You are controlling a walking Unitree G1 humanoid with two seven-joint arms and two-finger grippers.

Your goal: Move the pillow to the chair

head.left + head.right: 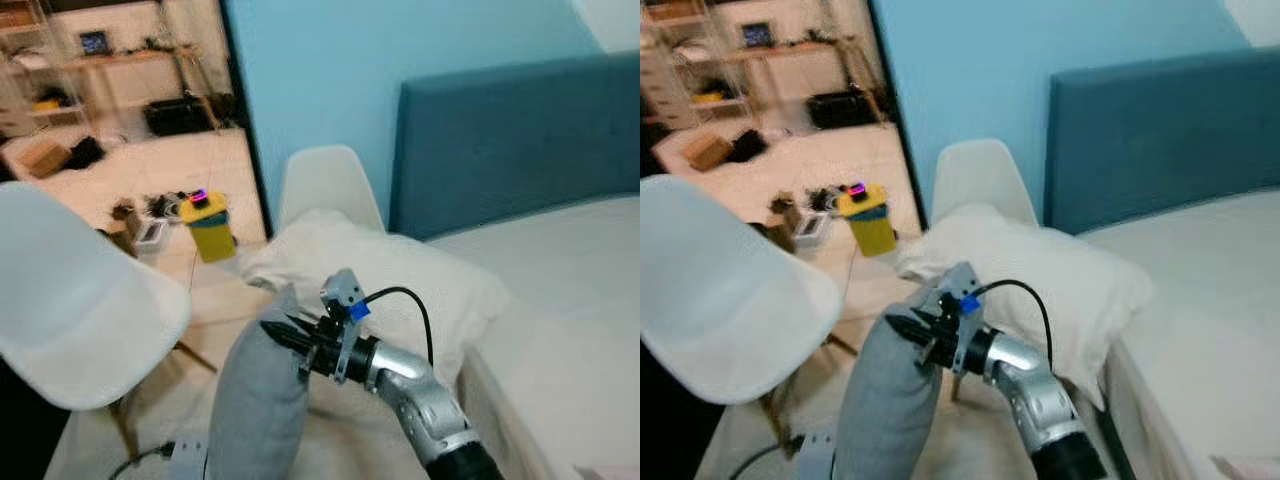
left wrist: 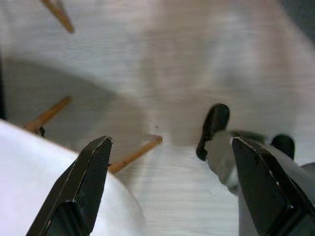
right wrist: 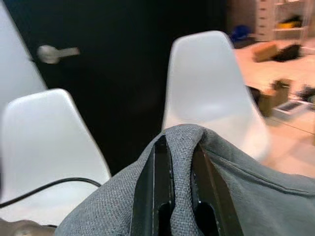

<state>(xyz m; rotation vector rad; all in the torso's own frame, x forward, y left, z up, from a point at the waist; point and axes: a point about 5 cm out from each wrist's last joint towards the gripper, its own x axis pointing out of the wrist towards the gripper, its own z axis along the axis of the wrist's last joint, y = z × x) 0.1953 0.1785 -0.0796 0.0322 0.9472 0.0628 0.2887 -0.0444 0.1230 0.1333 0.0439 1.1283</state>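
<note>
A bed with a dark blue padded headboard [image 1: 520, 140] and pale mattress [image 1: 570, 300] stands against the light blue wall [image 1: 320, 70]. A cream pillow [image 1: 400, 280] leans at the bed's edge. A yellow bin [image 1: 208, 232] stands on the floor near metal shelving [image 1: 110, 60].

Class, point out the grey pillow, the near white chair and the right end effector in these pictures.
Grey pillow [image 1: 258, 400]: left eye view, middle of its grey cover.
Near chair [image 1: 70, 300]: left eye view, the white seat shell.
Right end effector [image 3: 178, 196]: right wrist view, between its fingertips, pinching the pillow's fold.
</note>
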